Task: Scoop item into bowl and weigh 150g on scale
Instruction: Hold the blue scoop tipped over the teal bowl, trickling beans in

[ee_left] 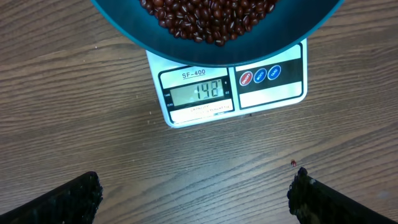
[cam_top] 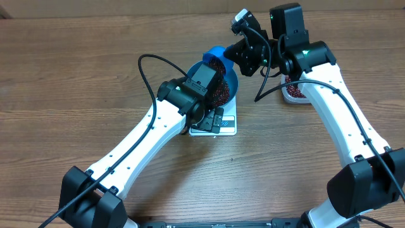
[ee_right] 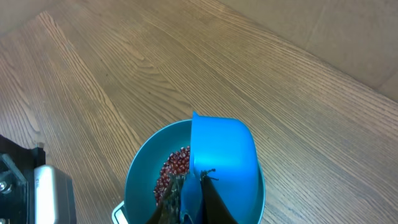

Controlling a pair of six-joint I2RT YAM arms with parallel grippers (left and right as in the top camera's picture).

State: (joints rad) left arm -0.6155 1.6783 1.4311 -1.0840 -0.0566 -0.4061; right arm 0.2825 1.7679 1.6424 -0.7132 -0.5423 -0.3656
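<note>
Beans [ee_left: 211, 18] are being carried in the blue bowl [ee_left: 283, 43], which is being borne by the scale [ee_left: 273, 87]. In the left wrist view the display strip at the bowl's 6 o'clock is being read as roughly 142, so the target is being judged as nearly met, with a small top-up outstanding.

The scoop [ee_right: 224, 155] is being held over the bowl's 12 o'clock rim in the overhead view. It is being pinched by its handle in the right gripper [ee_right: 199, 202], jaws closed tight on it. It is loaded; its open mouth is being shown, with beans inside.

The left gripper [ee_left: 194, 193] is being hung over the table [ee_left: 93, 124] at the scale's 6 o'clock, fingers spread fully, nothing being gripped.

One stray bean [ee_left: 293, 163] is being seen near the scale's 5 o'clock corner. The clear tub [cam_top: 294, 92] of spare beans is being partly hidden by the right arm at the bowl's 3 o'clock.

Risks being flagged:
- Overshoot, if a full scoop is being tipped at once.
- A false reading, if the bowl is being pressed or nudged by the scoop.
- More beans being lost over the rim, if pouring is being done too near the edge.
</note>
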